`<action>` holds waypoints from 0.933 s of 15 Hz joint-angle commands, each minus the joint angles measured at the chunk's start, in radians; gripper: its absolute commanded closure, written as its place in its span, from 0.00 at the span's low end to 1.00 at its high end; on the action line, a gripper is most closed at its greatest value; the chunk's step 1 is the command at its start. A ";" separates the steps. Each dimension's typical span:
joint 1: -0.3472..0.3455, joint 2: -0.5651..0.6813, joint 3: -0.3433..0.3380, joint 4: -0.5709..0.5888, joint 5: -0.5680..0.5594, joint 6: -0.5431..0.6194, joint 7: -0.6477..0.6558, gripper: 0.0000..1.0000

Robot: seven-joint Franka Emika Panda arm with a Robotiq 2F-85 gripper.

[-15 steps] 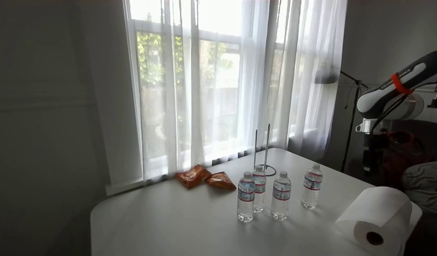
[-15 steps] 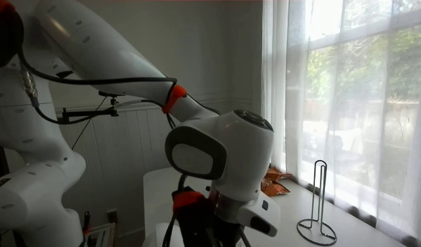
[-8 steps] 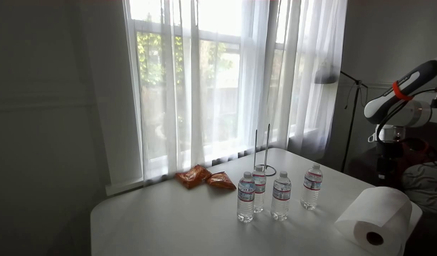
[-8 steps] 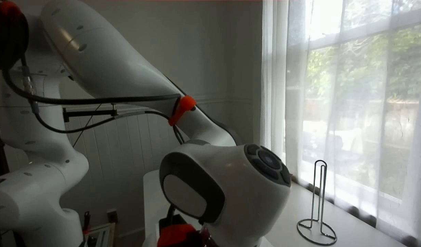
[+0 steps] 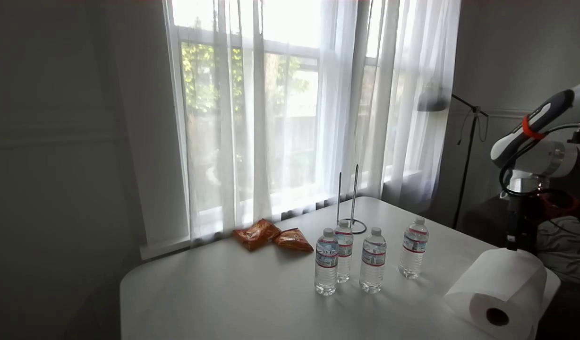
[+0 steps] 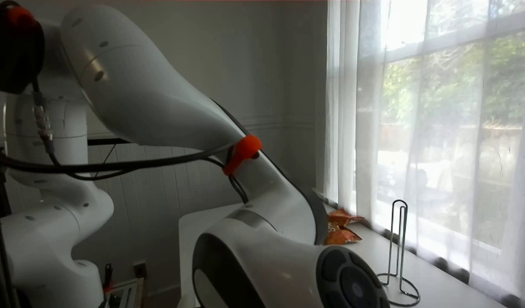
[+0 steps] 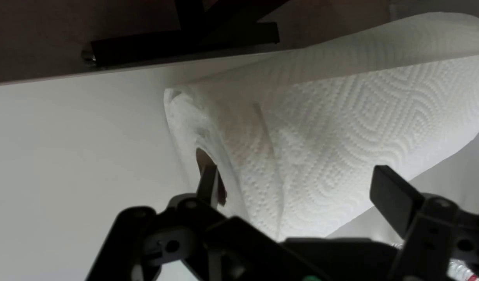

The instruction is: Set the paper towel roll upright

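Note:
The white paper towel roll (image 5: 500, 276) lies on its side at the table's right end in an exterior view, its dark core hole facing the camera. It fills much of the wrist view (image 7: 333, 125), where its core end points left. My gripper (image 5: 512, 245) is at the far part of the roll, just above or behind it; contact is unclear. In the wrist view the gripper (image 7: 296, 183) is open, with nothing between its fingers. Its left finger overlaps the core hole and its right finger overlaps the roll's lower edge. In the remaining exterior view gripper and roll are out of view.
Several water bottles (image 5: 372, 259) stand left of the roll on the white table (image 5: 224, 293). A wire holder (image 6: 401, 295) stands near the window. Orange snack bags (image 5: 257, 234) lie by the sill. The table edge (image 7: 126, 68) runs close beside the roll.
The arm has moved right and down in an exterior view, bringing the gripper to the roll. The gripper has also turned. The roll and bottles have not moved.

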 commanded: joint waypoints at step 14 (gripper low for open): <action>-0.106 0.193 0.070 0.116 0.228 -0.108 -0.074 0.05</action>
